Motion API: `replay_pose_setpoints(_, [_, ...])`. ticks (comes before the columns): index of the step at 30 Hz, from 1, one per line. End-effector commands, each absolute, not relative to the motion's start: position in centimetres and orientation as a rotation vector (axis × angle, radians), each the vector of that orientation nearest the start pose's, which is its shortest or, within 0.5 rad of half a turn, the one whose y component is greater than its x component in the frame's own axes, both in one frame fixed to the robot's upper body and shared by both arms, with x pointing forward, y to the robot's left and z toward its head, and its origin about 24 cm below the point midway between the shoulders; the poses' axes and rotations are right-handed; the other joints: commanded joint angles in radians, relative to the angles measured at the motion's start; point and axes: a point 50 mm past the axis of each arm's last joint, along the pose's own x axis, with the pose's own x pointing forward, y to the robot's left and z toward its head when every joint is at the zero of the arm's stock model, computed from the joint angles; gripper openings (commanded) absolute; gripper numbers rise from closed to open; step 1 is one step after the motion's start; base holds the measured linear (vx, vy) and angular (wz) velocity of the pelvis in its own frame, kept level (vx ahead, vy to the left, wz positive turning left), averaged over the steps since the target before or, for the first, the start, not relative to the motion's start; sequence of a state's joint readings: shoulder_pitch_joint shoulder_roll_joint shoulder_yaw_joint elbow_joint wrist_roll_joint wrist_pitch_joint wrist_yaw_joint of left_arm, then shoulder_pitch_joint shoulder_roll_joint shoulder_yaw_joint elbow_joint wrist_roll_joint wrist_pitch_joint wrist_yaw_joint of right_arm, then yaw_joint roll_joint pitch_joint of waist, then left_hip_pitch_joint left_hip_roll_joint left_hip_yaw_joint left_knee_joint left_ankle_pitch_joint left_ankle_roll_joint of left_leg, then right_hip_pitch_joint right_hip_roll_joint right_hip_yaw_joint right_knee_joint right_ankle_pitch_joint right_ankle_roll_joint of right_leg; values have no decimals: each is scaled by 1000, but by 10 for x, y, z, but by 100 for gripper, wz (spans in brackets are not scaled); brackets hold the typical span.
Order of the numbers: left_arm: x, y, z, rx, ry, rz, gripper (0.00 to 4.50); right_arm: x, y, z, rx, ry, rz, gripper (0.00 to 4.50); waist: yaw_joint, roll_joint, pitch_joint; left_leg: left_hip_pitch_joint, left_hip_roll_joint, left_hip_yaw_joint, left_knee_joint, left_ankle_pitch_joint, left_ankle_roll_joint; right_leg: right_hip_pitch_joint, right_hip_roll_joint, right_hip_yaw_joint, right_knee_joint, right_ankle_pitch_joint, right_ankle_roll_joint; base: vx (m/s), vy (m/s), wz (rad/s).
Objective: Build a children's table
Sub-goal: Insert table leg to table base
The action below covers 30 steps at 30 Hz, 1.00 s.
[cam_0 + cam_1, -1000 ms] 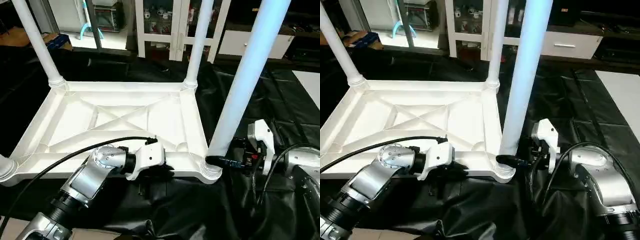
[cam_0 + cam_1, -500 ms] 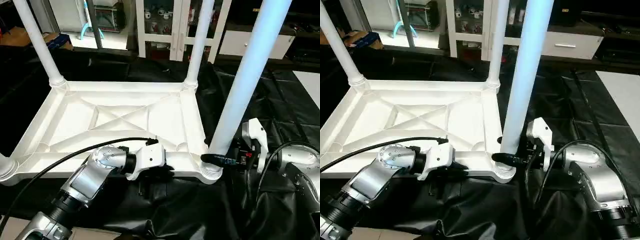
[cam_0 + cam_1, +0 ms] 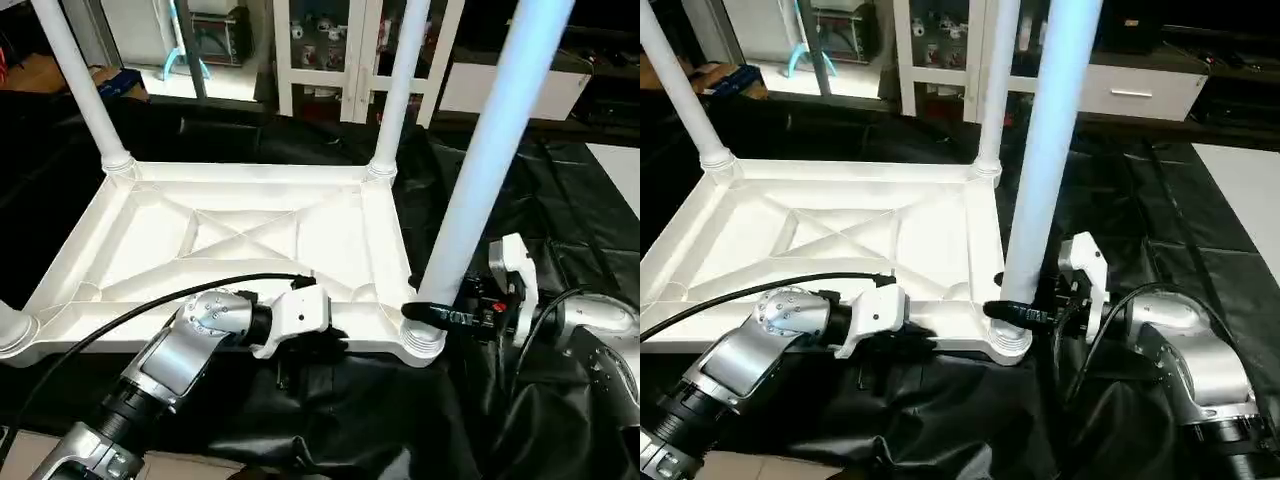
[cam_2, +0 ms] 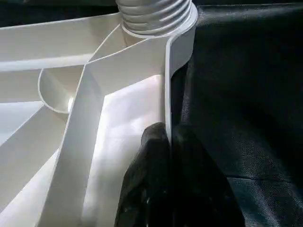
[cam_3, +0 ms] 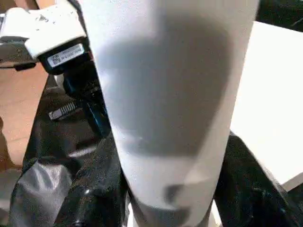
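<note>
The black sheet [image 3: 500, 200] covers the ground, and the table top [image 3: 250, 240] lies on it upside down, ribbed underside up. Legs stand in its corner sockets: two far legs [image 3: 398, 80] and the near right leg [image 3: 490, 160]. The left gripper [image 4: 163, 156] is clenched on the top's near rim. The right gripper [image 3: 440, 316] clasps the base of the near right leg just above its socket.

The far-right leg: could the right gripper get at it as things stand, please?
Probably yes, once freed: the right gripper is closed around the near-right leg; only black sheeting lies toward the far-right leg.
</note>
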<state>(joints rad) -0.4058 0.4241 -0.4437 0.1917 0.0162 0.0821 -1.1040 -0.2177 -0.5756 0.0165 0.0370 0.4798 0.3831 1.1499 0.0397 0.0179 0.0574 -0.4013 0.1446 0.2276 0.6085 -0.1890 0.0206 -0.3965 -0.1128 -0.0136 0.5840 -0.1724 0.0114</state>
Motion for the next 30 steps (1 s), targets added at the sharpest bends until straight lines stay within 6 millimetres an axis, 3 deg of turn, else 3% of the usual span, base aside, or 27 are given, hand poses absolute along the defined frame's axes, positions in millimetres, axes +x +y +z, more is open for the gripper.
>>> replay_pose_setpoints(1, [272, 106, 44, 596, 346, -1443, 0, 261, -205, 97, 176, 189, 1117, 190, -3, -2, -51, 48, 86, -54, -107, -393, -41, 6, -37, 20, -68, -305, -192, 0, 0, 0])
replay_pose_setpoints(13, [269, 103, 39, 604, 352, -1447, 0, 258, -215, 92, 340, 144, 944, 186, -5, -2, -51, 49, 84, -56, -111, -422, -70, -1, -38, 20, -74, -342, -167, 0, 0, 0])
replay_pose_setpoints(16, [269, 102, 38, 603, 351, -1447, 0, 260, -215, 98, 386, 112, 928, 186, -6, -2, -52, 46, 84, -57, -114, -410, -69, 3, -38, 19, -72, -326, -167, 0, 0, 0])
replay_pose_setpoints(18, [270, 102, 39, 605, 350, -1444, 0, 266, -215, 119, 505, 23, 919, 186, -6, 1, -50, 51, 82, -56, -114, -422, -71, -2, -37, 20, -76, -344, -166, 0, 0, 0])
replay_pose_setpoints(20, [271, 103, 39, 606, 348, -1441, 0, 268, -215, 131, 591, -26, 930, 186, -9, 0, -53, 48, 82, -59, -114, -418, -71, 1, -38, 19, -72, -342, -167, 0, 0, 0])
replay_pose_setpoints(22, [271, 102, 39, 602, 339, -1433, 0, 263, -220, 161, 837, -98, 1071, 186, -3, 5, -53, 58, 80, -58, -110, -410, -69, -2, -38, 20, -75, -342, -167, 0, 0, 0])
replay_pose_setpoints(25, [270, 100, 38, 597, 337, -1433, 0, 247, -223, 167, 918, -39, 1259, 185, 7, 4, -48, 61, 82, -53, -110, -426, -77, 0, -39, 19, -80, -360, -161, 0, 0, 0])
replay_pose_setpoints(27, [270, 99, 38, 593, 335, -1431, 0, 234, -227, 168, 971, 10, 1366, 185, 8, -2, -47, 49, 81, -54, -112, -405, -70, 7, -43, 20, -79, -359, -160, 0, 0, 0])
replay_pose_setpoints(30, [270, 99, 38, 587, 332, -1425, 0, 229, -231, 172, 1049, 9, 1403, 185, 10, -6, -50, 43, 81, -55, -109, -358, -54, 8, -48, 20, -77, -354, -166, 0, 0, 0])
